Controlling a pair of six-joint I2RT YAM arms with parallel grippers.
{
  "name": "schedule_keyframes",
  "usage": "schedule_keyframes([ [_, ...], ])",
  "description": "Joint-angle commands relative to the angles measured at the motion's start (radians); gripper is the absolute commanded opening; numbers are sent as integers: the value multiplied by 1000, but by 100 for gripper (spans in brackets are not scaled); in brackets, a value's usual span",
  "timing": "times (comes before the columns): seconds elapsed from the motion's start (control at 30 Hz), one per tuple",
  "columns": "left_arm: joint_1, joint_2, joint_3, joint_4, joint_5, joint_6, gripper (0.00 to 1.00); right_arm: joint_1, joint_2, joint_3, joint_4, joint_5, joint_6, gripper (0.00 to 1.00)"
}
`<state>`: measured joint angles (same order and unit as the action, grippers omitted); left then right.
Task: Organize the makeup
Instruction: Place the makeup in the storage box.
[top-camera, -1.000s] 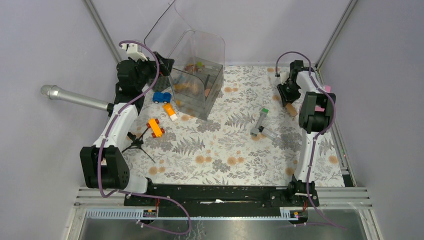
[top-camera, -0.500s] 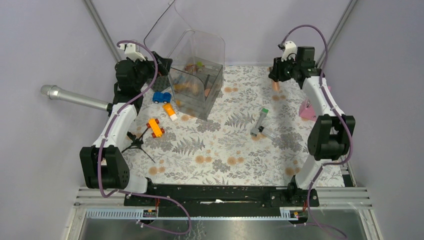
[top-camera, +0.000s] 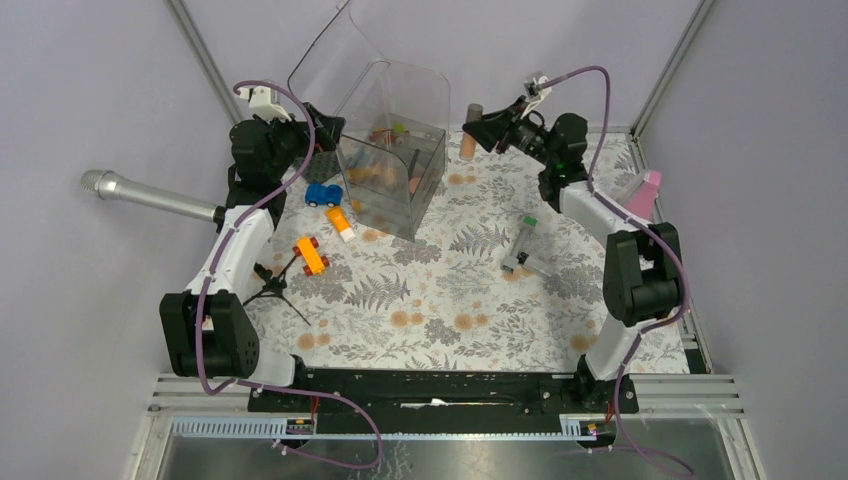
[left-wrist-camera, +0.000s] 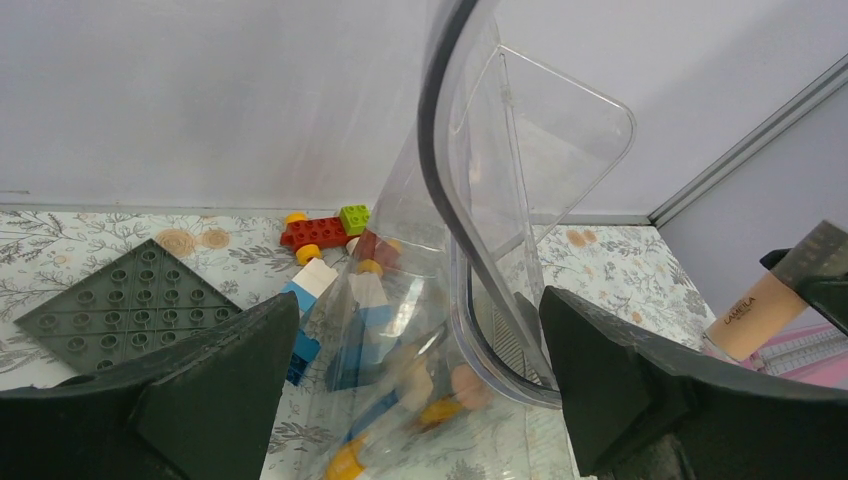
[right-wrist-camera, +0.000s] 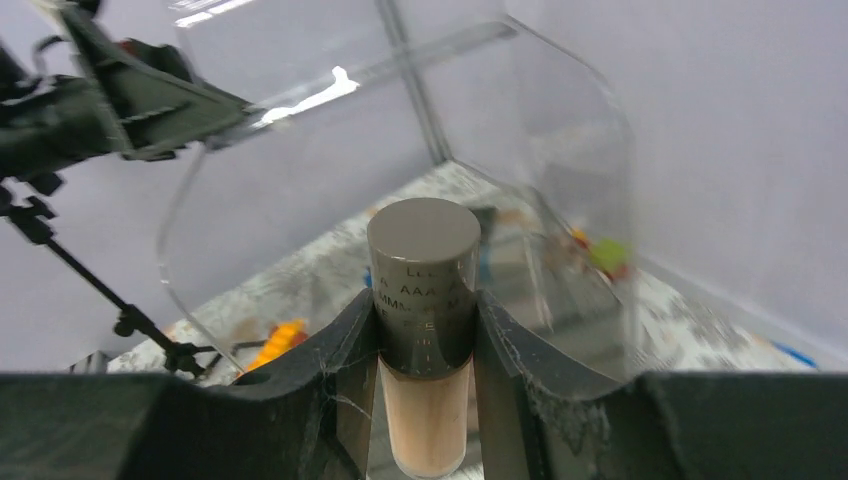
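Where the bottle (top-camera: 470, 135) hangs, the clear lid (top-camera: 335, 70) stands ahead.

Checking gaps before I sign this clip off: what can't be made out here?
- Clear box contents: top view, too small; left wrist view, blurred through its wall.
- Foundation bottle label: right wrist view, blurred and partly covered by the right gripper.
- Pink item: top view, partly behind the right arm.

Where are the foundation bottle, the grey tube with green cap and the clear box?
foundation bottle (right-wrist-camera: 425, 335), right wrist view, on its dark cap.
grey tube with green cap (top-camera: 521, 243), top external view, mid-body.
clear box (top-camera: 428, 195), top external view, on a side wall.
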<state>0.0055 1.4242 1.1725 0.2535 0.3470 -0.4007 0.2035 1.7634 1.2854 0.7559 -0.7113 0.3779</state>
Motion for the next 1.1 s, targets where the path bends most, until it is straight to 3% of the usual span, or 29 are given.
schedule_keyframes([
  [0.0,20,14,11,-3,7,11,98,69,52,30,410,-78,122,0],
  [0.17,25,15,9,4,16,-2,98,135,149,125,500,-81,88,0],
  [0.47,24,15,6,14,37,-14,98,220,289,355,222,36,-206,0],
  [1.07,22,13,-11,26,63,-21,98,274,553,642,91,295,-334,0],
])
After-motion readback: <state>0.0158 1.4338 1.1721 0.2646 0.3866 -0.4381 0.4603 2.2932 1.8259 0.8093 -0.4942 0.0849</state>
